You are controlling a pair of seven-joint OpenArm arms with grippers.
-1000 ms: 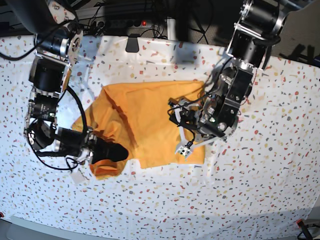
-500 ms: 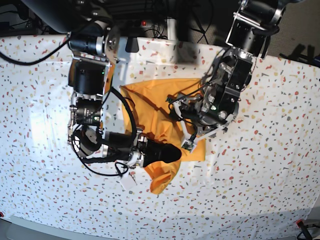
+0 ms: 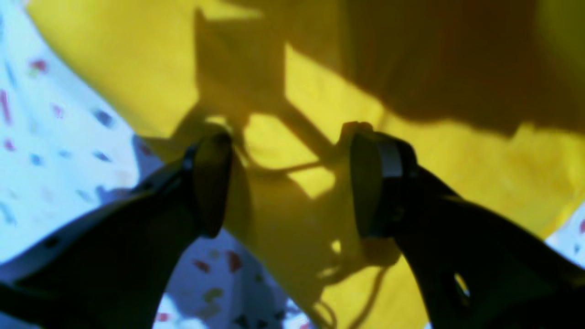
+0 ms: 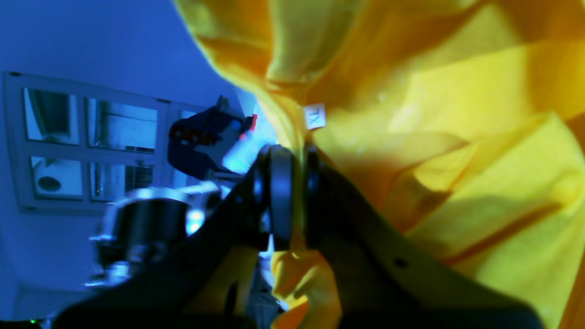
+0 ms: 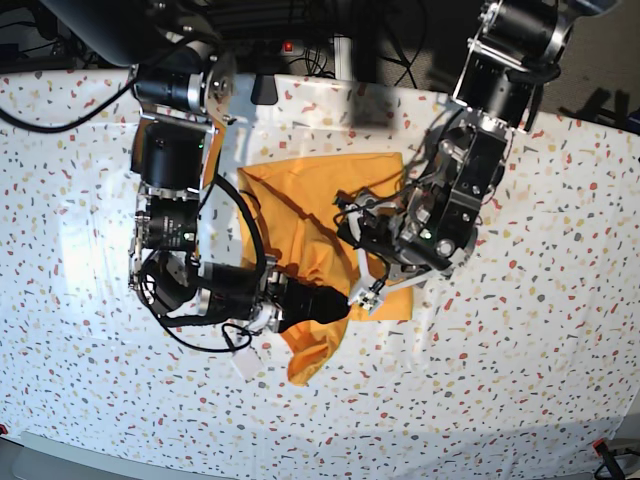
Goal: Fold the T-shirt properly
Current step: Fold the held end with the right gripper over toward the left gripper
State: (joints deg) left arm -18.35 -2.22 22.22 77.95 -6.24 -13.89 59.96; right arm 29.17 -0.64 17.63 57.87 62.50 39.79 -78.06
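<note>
We judge the fold partly done: our right gripper (image 4: 288,201) pinches the plain orange-yellow cotton T-shirt (image 5: 320,215), lifting one side over the speckled white tablecloth (image 5: 520,390); our left gripper (image 3: 292,183) hovers unclenched above it.

Lab: speckled tablecloth (image 5: 560,330), power strip and cables (image 5: 250,45) behind.
</note>
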